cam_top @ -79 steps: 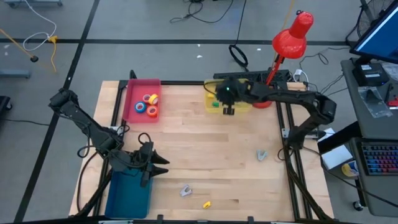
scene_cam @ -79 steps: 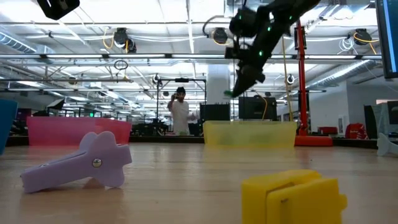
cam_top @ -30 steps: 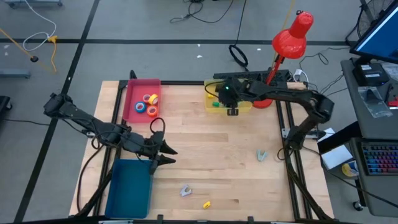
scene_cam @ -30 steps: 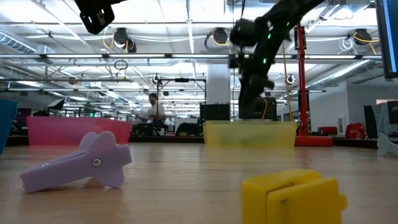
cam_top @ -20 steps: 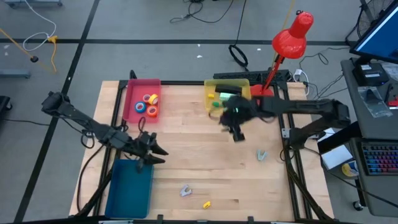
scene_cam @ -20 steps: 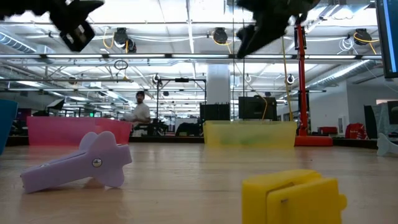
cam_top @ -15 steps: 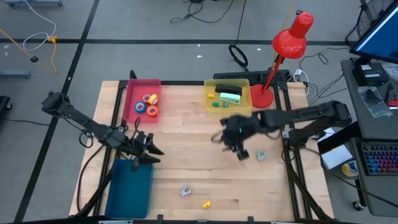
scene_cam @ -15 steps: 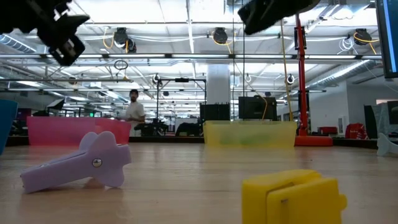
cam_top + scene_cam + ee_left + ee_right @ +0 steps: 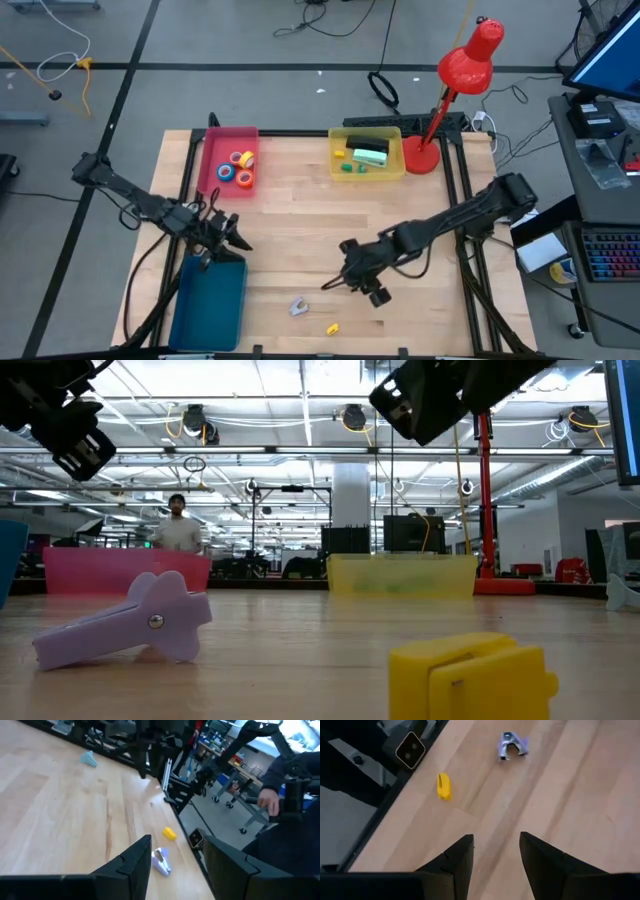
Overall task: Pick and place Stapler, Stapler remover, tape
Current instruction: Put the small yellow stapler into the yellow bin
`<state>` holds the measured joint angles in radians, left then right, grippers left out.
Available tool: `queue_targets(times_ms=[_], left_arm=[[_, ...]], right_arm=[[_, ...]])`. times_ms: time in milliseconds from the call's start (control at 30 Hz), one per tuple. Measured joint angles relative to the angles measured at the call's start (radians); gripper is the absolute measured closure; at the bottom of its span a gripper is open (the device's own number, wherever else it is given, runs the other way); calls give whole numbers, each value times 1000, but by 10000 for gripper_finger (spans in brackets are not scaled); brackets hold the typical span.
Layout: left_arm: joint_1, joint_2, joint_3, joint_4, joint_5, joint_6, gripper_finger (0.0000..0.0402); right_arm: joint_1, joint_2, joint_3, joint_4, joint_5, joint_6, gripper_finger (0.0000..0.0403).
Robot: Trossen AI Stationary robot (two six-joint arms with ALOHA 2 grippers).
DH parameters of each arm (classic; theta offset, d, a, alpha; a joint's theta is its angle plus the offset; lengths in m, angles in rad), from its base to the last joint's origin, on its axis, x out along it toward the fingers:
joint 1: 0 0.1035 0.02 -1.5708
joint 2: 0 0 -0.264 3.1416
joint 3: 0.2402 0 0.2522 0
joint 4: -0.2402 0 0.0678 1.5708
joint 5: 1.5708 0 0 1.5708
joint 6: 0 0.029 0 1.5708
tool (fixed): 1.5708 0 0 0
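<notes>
A purple stapler remover (image 9: 298, 306) and a small yellow stapler (image 9: 332, 327) lie on the wooden table near its near edge; both also show in the right wrist view, the stapler remover (image 9: 512, 745) and the stapler (image 9: 444, 786). Four tape rolls (image 9: 240, 170) lie in the pink bin (image 9: 212, 150) at the far left. My right gripper (image 9: 338, 280) hovers open above the table, just right of the purple stapler remover. My left gripper (image 9: 228, 236) hangs open over the far end of the blue bin (image 9: 208, 305). Neither gripper holds anything.
A yellow bin (image 9: 366, 175) at the far middle holds small green and yellow pieces. A red lamp (image 9: 470, 60) stands at the far right. A light blue stapler remover (image 9: 89, 758) lies at the table's right. A person (image 9: 178, 530) moves in the room behind.
My right gripper has swung from over the yellow bin toward the table's near edge and turned, ending beside the purple stapler remover. My left gripper has drawn back toward the table's left edge and sunk over the blue bin. Nothing on the table has moved.
</notes>
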<state>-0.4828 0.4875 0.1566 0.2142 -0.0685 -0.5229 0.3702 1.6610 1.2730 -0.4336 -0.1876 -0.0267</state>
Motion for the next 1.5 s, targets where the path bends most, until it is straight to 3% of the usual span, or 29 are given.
queue_targets(times_ms=[267, 500, 933, 1500], left_arm=[[0, -161, 0, -198, 39, 23, 224], [0, -250, 0, -306, 60, 77, 224], [2, -260, 0, -346, 60, 99, 224], [2, -259, 0, -349, 60, 91, 224]], right_arm=[[42, 145, 132, 4, -1, 36, 246], [81, 209, 147, 13, 2, 100, 244], [168, 316, 147, 200, 57, 122, 200], [191, 400, 147, 319, 35, 172, 201]])
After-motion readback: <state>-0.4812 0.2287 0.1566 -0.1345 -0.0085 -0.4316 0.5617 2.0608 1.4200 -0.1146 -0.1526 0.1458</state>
